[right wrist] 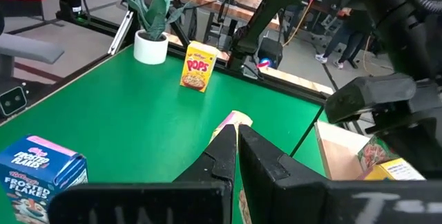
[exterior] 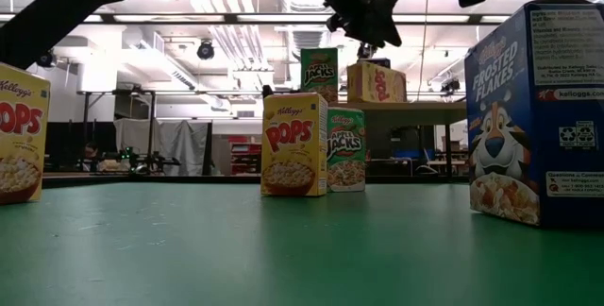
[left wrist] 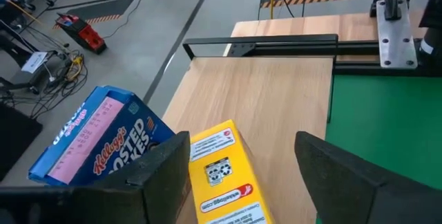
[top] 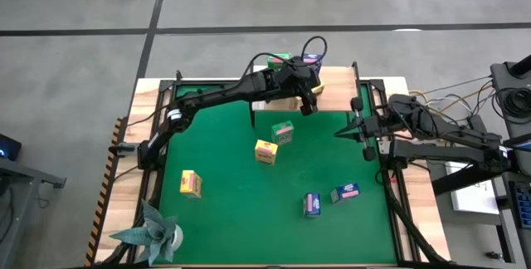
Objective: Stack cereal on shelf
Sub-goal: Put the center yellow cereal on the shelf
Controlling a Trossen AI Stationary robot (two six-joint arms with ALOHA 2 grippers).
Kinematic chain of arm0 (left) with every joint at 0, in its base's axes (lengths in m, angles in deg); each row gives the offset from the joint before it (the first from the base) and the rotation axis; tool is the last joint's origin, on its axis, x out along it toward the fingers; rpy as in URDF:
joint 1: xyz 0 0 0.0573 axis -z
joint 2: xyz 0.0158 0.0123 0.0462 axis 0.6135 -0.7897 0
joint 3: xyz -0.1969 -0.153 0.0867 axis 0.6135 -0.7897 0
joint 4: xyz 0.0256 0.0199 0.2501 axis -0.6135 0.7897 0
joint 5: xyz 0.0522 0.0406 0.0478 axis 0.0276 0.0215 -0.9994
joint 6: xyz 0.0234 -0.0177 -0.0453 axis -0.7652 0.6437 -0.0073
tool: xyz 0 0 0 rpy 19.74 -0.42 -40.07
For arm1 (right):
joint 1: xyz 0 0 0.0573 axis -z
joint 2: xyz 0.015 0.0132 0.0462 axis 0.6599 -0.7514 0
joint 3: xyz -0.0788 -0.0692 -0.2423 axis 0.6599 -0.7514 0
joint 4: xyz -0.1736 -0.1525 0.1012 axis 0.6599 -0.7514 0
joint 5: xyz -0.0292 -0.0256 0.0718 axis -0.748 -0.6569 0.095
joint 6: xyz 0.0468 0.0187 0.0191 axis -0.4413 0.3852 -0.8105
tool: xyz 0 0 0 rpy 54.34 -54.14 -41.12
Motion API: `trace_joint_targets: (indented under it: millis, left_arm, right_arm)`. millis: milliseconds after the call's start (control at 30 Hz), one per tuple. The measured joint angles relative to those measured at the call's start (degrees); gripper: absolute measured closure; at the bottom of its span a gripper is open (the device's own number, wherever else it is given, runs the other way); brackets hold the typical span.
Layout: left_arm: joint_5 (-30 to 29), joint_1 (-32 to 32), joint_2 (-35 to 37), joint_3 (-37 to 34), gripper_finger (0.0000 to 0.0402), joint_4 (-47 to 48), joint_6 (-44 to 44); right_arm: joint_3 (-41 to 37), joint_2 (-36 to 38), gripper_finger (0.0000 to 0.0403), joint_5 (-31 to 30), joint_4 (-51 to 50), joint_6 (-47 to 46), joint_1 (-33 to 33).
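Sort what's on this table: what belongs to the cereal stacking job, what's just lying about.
Job:
- shelf, with a green box, a blue box and a yellow box on it
- five boxes on the mat: green, two yellow, two blue
- left gripper, open over the shelf

Lying about:
- paper plant
- green mat

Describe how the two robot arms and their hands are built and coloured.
Both arms are dark, jointed links with black cables running along them. The left hand has two broad, flat, matte black fingers. The right hand has the same black fingers, tapering to narrow tips. White markings on the right fingers are partly legible.
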Motion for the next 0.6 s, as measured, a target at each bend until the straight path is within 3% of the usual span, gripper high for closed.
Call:
trace_joint_targets:
  millis: [600]
  left_arm:
    - [-0.01, 0.12, 0.58, 0.03, 0.0148, 0.57, -5.02]
  right_arm:
    - [0.0, -3.36, 0.0394, -0.48, 3.44, -0.66, 0.01]
